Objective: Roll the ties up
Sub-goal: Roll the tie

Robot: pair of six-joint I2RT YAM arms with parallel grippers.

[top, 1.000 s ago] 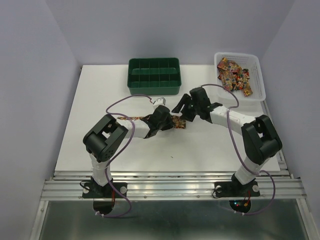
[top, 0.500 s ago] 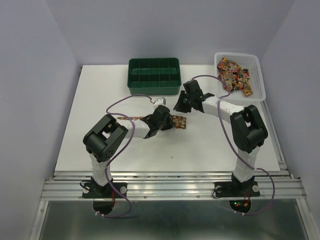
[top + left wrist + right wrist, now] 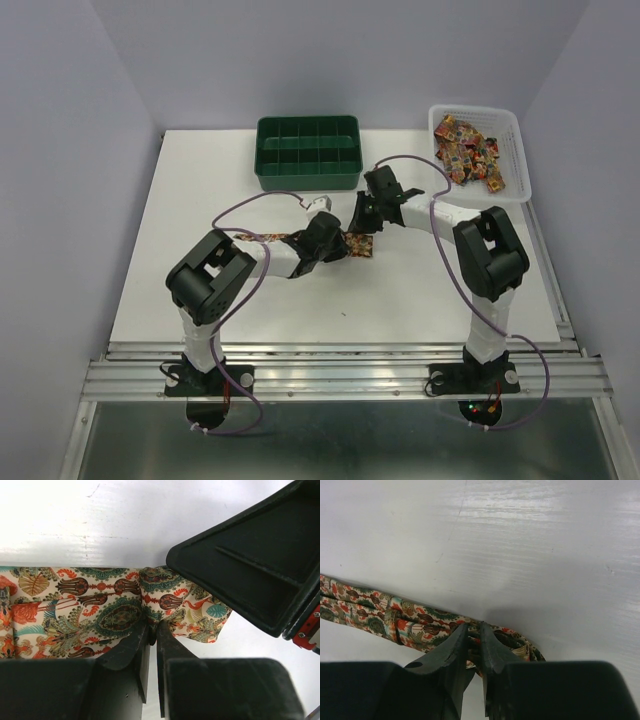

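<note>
Tie (image 3: pixel 100 605): patterned, lying flat near the centre of the tabletop (image 3: pixel 200 200), one end bunched between both pincers.
Left pincer (image 3: pixel 152 630): fingers nearly together, clamped on the tie's near edge. It is in the same place as a second ago.
Right pincer (image 3: pixel 474 630): a second ago spread wide at 12 o'clock of the tie end. It is now lowered and pinched on a raised fold of that end, just beside the left pincer.
Green tray (image 3: pixel 307 178): at 12 o'clock, apart from the tie.
White basket (image 3: pixel 518 140): at 2 o'clock by the right edge, holding heaped ties (image 3: pixel 468 150).
Bare tabletop lies at 6 and 9 o'clock.
From above, the left arm covers most of the tie. The left wrist view cuts off its length at the left border.
</note>
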